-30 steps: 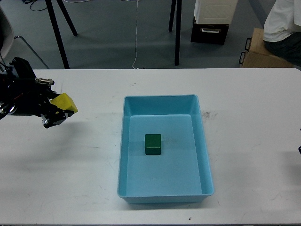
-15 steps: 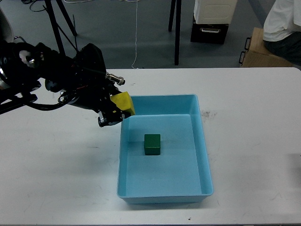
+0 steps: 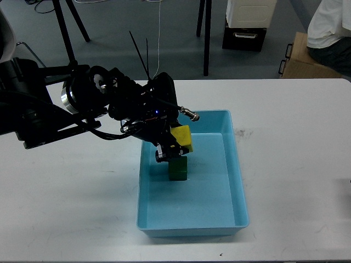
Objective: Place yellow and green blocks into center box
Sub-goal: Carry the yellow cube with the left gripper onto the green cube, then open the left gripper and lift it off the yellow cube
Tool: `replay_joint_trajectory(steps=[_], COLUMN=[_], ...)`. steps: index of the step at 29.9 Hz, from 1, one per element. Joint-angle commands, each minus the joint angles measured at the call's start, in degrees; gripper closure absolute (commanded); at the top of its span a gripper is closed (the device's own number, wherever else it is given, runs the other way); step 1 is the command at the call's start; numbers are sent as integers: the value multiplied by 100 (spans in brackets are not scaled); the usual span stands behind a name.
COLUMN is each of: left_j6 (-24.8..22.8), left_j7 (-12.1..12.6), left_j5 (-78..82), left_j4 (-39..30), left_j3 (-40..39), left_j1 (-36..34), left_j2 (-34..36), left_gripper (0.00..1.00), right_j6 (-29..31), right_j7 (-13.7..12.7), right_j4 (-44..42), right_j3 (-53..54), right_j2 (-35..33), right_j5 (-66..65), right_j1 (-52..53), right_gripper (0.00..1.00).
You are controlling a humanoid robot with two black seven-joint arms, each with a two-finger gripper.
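Yellow block (image 3: 181, 137) now hangs over the inner left part of the blue box (image 3: 237, 181), carried there from well out over the bare desk (image 3: 71, 203) at the left a second ago. That leaves the lowering and the release, judging by how things lie. The left arm reaches in from the left edge, bent across the box's far-left corner, and its left hand (image 3: 174, 143) points down and rightward, closed on the block. The block sits tilted in the fingers, directly above the green block (image 3: 177, 169), which already rests on the box floor. The right hand is out of view.
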Motion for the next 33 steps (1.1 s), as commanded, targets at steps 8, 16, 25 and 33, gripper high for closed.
replay_joint_trajectory(steps=[8, 16, 25, 33], left_j6=[1, 1, 1, 1], left_j7=[0, 0, 0, 0], left_j5=[90, 72, -25, -1962], left_j4=[51, 51, 42, -564], left_j3=[19, 1, -130, -1131], left_j1=[298, 342, 342, 561], left_j2=[-9, -9, 0, 878], left_gripper=[57, 29, 1, 0], right_j6=[-8, -8, -8, 44], right_j7=[-9, -9, -9, 0], right_j4=[-8, -8, 10, 72], right_j3=[0, -9, -17, -132], right_j2=[0, 0, -8, 0], right_j5=[0, 0, 0, 0], right_j1=[34, 34, 34, 148], right_gripper=[1, 1, 1, 1])
